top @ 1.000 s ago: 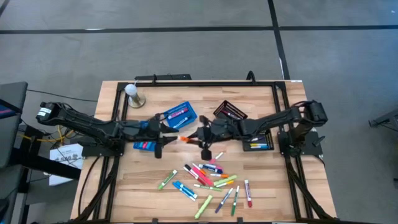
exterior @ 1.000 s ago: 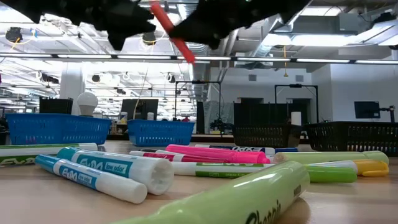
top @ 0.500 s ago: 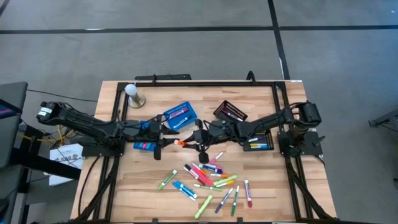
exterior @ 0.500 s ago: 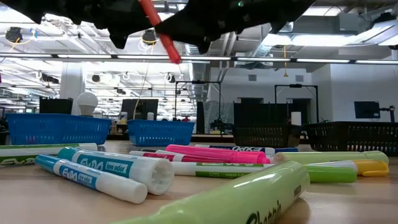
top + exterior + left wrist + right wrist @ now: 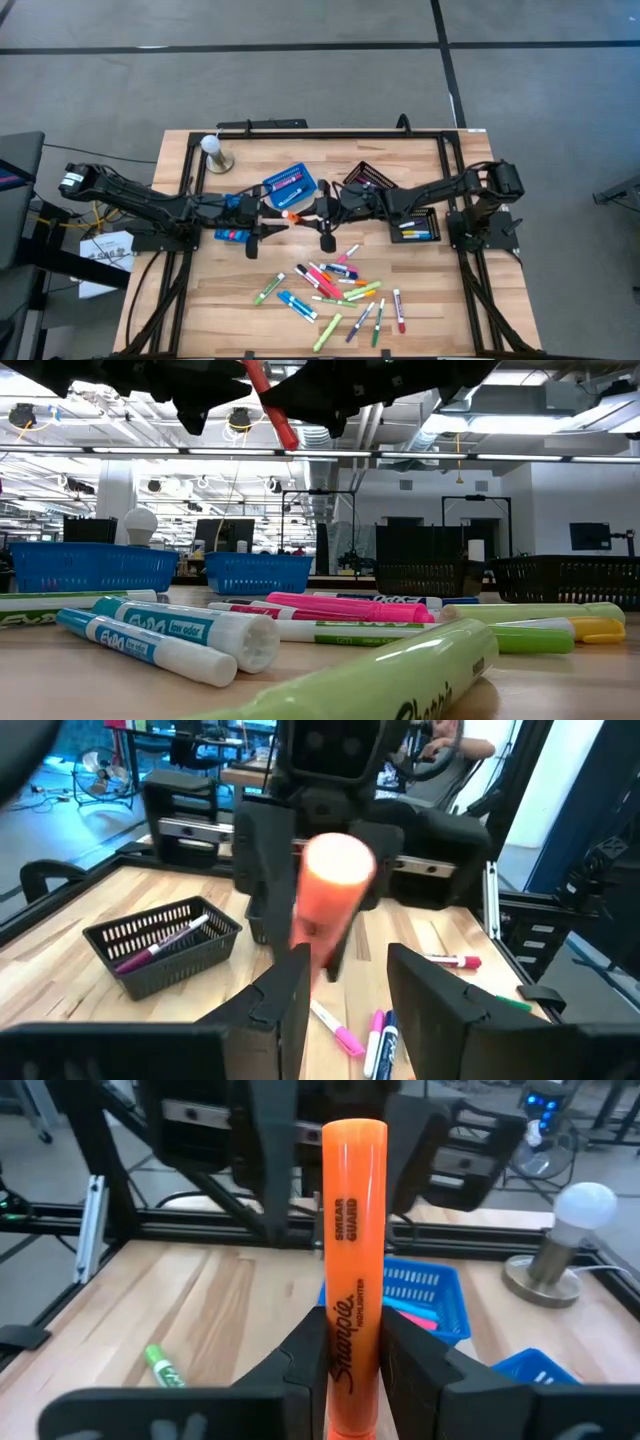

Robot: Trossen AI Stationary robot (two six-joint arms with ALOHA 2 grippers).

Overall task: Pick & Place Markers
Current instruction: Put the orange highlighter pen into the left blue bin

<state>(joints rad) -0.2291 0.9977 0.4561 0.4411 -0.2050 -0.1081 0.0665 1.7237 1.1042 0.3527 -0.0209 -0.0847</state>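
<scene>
Right gripper (image 5: 352, 1350) clamps the orange Sharpie highlighter (image 5: 352, 1230); left gripper (image 5: 345, 990) stands apart. Recommend centring the highlighter between the left fingers before transfer.

Two robot arms meet above a wooden table (image 5: 220, 310) holding two blue baskets (image 5: 290, 185) and two black mesh baskets (image 5: 368, 180), the blue pair left of the black. About fifteen loose markers (image 5: 335, 285) lie scattered in front of the baskets, one orange marker (image 5: 353, 1250) is aloft, and one bulb lamp (image 5: 213, 152) stands behind the blue baskets.
</scene>
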